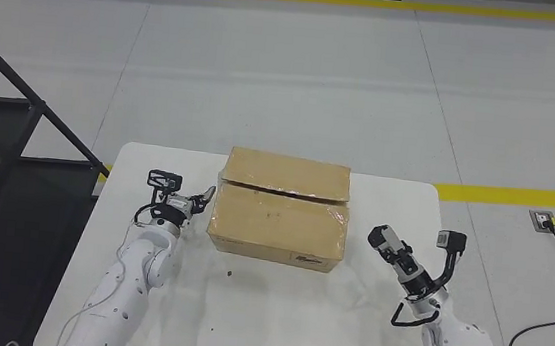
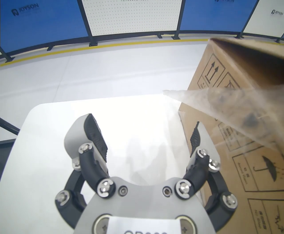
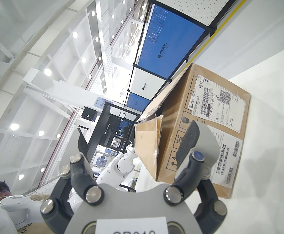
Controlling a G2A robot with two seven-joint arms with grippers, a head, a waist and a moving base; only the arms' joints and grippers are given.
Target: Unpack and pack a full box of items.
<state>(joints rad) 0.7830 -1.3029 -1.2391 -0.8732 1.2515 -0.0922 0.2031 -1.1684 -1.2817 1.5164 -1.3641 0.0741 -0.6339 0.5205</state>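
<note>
1. Cardboard was the stuff of the task's box (image 1: 282,209), a brown carton that sat on the white table (image 1: 274,313), toward 12 o'clock from the table's middle in the top view and close to the far edge.
2. Its top flaps lay folded over but did not sit flush. A seam ran across the top, with glossy clear tape (image 1: 330,216) on the near flap.
3. From the left wrist view, a loose strip of translucent tape (image 2: 221,108) stuck out from the upper edge of the box (image 2: 244,168) over the table (image 2: 55,124).
4. The left gripper (image 1: 188,187) was at 9 o'clock of the box. Its fingers were spread wide and nothing lay between them.
5. In its own view the left gripper (image 2: 143,124) showed bare table between the black ribbed pads (image 2: 97,137). The finger nearer the box stood just beside the carton's side wall, and contact could not be made out.
6. The right gripper (image 1: 417,239) was at roughly 3 to 4 o'clock of the box, well apart from it, with its fingers also spread wide and holding nothing.
7. In the right wrist view the right gripper (image 3: 136,130) faced the end of the box (image 3: 199,141), where a torn end flap (image 3: 147,144) stood out from the carton and a white shipping label (image 3: 219,104) covered part of the wall.
8. On the floor at 3 o'clock of the table lay a yellow line (image 1: 516,196) and a socket (image 1: 543,221) with a black cable.
</note>
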